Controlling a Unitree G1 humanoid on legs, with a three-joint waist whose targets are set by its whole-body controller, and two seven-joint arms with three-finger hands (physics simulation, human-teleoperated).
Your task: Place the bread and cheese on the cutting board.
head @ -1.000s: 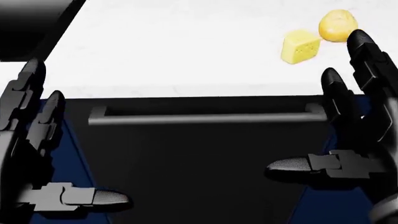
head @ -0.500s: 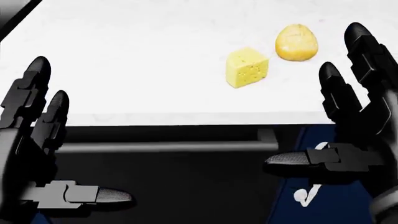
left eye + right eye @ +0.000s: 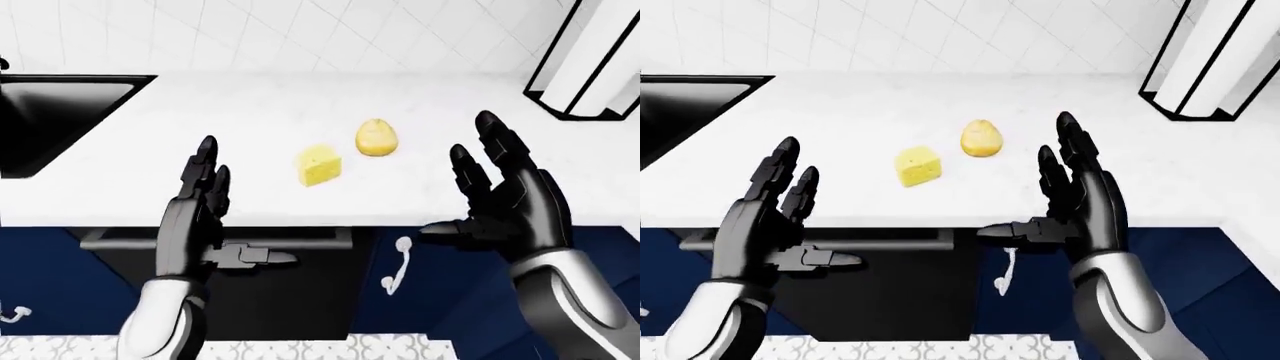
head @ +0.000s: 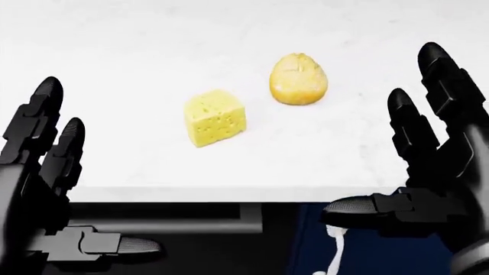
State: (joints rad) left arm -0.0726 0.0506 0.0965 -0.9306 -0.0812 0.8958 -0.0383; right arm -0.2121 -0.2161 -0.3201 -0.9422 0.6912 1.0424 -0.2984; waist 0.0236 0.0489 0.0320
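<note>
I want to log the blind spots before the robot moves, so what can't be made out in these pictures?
- Cutting board: in no view, so its place is unknown.
- Sink: cut off by the left edge of the left-eye view.
- Black-framed white object: cut by the top right corner, identity unclear.
- Far sides of the cheese and bread: hidden by their own bulk.

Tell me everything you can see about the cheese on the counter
The cheese is a pale yellow wedge-like block with small holes dotted over its near face. It rests on the white countertop, just left of and below the bread in the head view, apart from it. Neither hand touches it.
</note>
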